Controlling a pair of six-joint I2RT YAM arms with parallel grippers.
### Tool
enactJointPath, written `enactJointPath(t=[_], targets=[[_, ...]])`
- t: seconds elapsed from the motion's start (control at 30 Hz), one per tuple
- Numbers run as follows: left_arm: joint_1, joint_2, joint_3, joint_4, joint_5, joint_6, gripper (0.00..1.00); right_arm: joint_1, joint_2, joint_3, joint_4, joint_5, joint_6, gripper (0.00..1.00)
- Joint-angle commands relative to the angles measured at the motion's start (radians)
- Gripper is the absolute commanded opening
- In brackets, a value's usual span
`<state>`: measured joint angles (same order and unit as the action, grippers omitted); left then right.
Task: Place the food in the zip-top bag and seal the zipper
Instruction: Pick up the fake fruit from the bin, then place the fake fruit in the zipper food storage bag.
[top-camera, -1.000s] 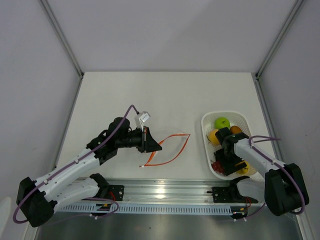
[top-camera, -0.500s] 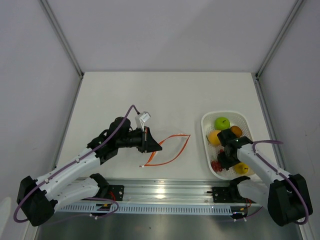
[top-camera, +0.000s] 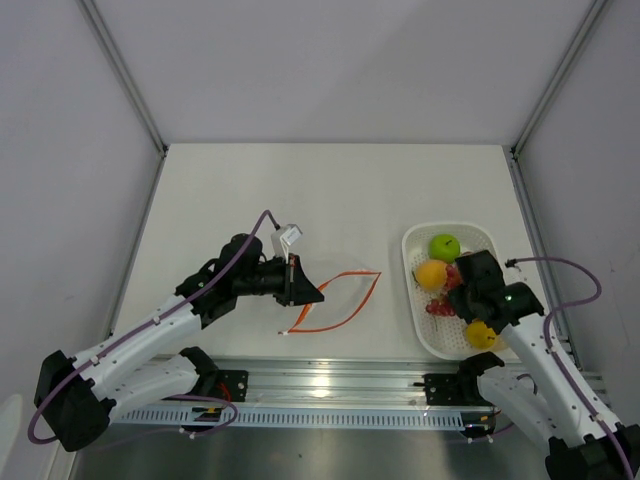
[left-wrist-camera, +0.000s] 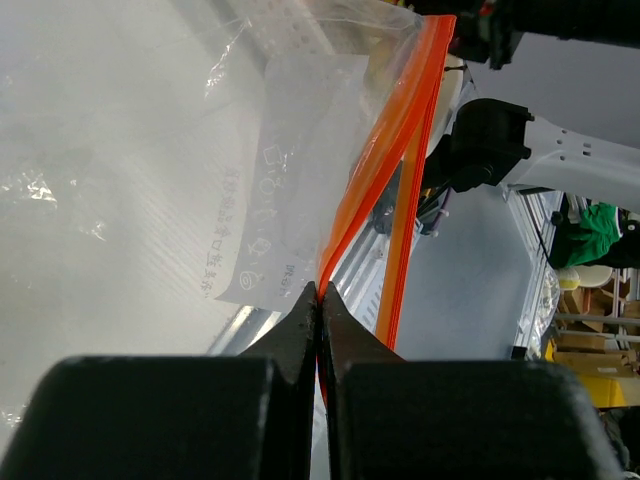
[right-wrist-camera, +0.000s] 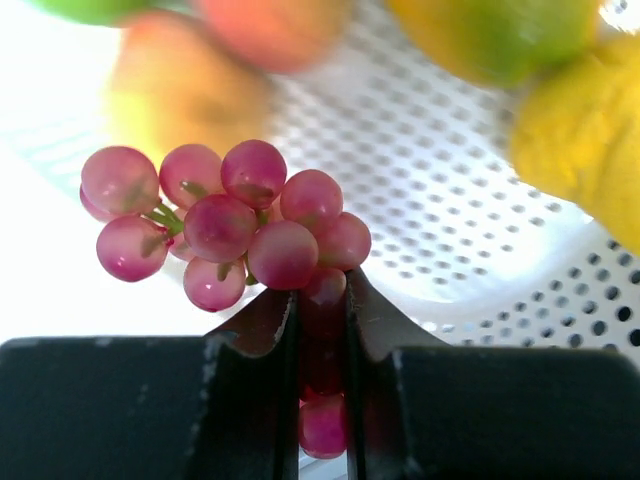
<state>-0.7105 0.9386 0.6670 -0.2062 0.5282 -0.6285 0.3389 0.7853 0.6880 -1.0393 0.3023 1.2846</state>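
The clear zip-top bag (top-camera: 338, 300) is held up above the table with its mouth gaping, and the orange-red zipper (top-camera: 352, 273) outlines the opening. My left gripper (top-camera: 318, 293) is shut on the middle of the zipper's left side; in the left wrist view its tips (left-wrist-camera: 320, 298) pinch the zipper (left-wrist-camera: 400, 130) of the bag (left-wrist-camera: 150, 150). My right gripper (top-camera: 448, 300) is shut on the red cluster (top-camera: 438, 306), which it holds just above the tray. In the right wrist view a berry sits between the jaws of the right gripper (right-wrist-camera: 322, 300), with the rest of the cluster (right-wrist-camera: 230, 220) bunched ahead. Green (top-camera: 444, 245), orange (top-camera: 432, 274) and yellow (top-camera: 480, 334) food rests in the tray.
The white perforated tray (top-camera: 412, 250) stands at the right near the table's front edge; its holed floor (right-wrist-camera: 480, 200) shows under the cluster. A metal rail (top-camera: 330, 380) runs along the near edge. Grey walls close in the table on three sides.
The right gripper has shut on the red cluster and raised it off the tray floor, moving a little toward the back of the table. The left gripper and the bag have not moved.
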Motion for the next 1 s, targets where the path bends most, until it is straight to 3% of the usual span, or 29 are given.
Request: enactJointPath(t=[0.0, 0.2, 0.47, 0.77, 0.97], targets=[[0.009, -0.003, 0.046, 0.002, 0.012, 0.0, 0.01, 0.006, -0.034, 0.102, -0.008, 0.063, -0.138, 0.0], [0.008, 0.005, 0.075, -0.019, 0.016, 0.004, 0.01, 0.018, -0.05, 0.205, 0.149, -0.115, -0.398, 0.0], [0.008, 0.032, 0.121, -0.047, 0.015, 0.012, 0.01, 0.166, -0.029, 0.3, 0.422, -0.348, -0.513, 0.0], [0.009, 0.075, 0.143, -0.039, 0.035, -0.002, 0.01, 0.506, 0.074, 0.375, 0.663, -0.359, -0.611, 0.02], [0.011, 0.072, 0.161, -0.042, 0.069, -0.019, 0.01, 0.594, 0.155, 0.364, 0.772, -0.344, -0.669, 0.02]])
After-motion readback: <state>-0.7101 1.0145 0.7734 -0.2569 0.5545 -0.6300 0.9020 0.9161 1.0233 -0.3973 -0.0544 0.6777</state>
